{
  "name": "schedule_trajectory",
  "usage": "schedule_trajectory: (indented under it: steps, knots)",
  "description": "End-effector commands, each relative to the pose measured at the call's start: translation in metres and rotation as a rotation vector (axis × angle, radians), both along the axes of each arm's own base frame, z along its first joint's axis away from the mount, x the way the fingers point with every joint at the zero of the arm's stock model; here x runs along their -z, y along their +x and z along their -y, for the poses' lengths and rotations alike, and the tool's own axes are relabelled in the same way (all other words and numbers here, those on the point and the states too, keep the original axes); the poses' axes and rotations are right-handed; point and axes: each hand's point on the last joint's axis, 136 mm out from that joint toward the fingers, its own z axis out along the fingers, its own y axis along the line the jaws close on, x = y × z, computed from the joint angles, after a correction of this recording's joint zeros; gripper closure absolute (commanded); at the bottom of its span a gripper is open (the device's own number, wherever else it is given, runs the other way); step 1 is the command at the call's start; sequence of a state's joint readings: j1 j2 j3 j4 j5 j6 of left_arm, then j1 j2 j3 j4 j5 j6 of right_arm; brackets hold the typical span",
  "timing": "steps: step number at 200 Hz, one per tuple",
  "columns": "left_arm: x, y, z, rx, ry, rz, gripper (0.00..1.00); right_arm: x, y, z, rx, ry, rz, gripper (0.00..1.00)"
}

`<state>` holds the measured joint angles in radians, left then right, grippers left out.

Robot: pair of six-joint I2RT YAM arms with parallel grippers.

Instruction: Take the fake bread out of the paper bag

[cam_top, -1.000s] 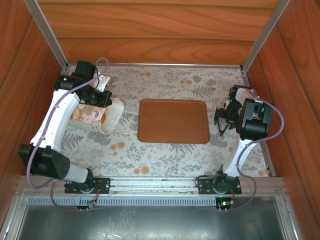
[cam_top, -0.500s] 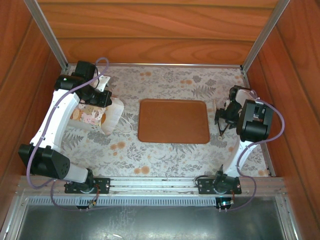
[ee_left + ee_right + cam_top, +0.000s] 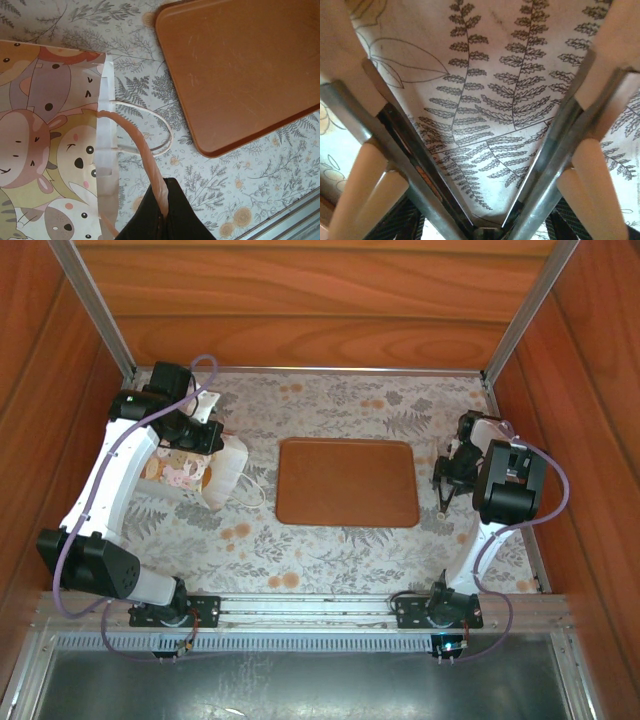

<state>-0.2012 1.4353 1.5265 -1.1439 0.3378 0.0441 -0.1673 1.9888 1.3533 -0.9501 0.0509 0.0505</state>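
Left of tray (image 3: 347, 482), paper bag (image 3: 180, 472) lying flat, mouth toward tray

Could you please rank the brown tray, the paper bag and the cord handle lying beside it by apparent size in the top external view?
1. brown tray, clearly largest.
2. paper bag, partly hidden by the left arm.
3. cord handle, a thin loop beside the bag.
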Motion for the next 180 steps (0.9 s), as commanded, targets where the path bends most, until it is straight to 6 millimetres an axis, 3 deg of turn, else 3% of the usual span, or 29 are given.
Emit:
schedule_trajectory:
  steps: [1,32,58,119,138,145,180]
  knots:
    - [-0.013,-0.002,0.001,-0.004,-0.015,0.036,1.0,0.001,0.006,-0.006,-0.012,0.012,0.024,0.4]
    - [-0.017,0.001,0.003,-0.011,-0.027,0.042,1.0,-0.03,0.002,-0.012,0.005,0.006,0.08,0.49]
    - [-0.019,0.003,0.004,-0.013,-0.03,0.046,1.0,-0.053,-0.002,-0.016,0.012,0.008,0.14,0.49]
    - [-0.023,0.005,0.006,-0.017,-0.042,0.05,1.0,-0.082,-0.013,-0.024,-0.002,0.017,0.156,0.5]
    - [-0.024,0.005,0.006,-0.018,-0.042,0.052,1.0,-0.099,-0.012,-0.03,-0.01,0.026,0.194,0.51]
    - [-0.024,0.005,0.005,-0.019,-0.04,0.056,1.0,-0.116,-0.012,-0.033,-0.015,0.034,0.244,0.51]
    - [-0.026,0.008,0.003,-0.031,-0.033,0.066,1.0,-0.156,-0.009,-0.05,-0.021,0.104,0.359,0.52]
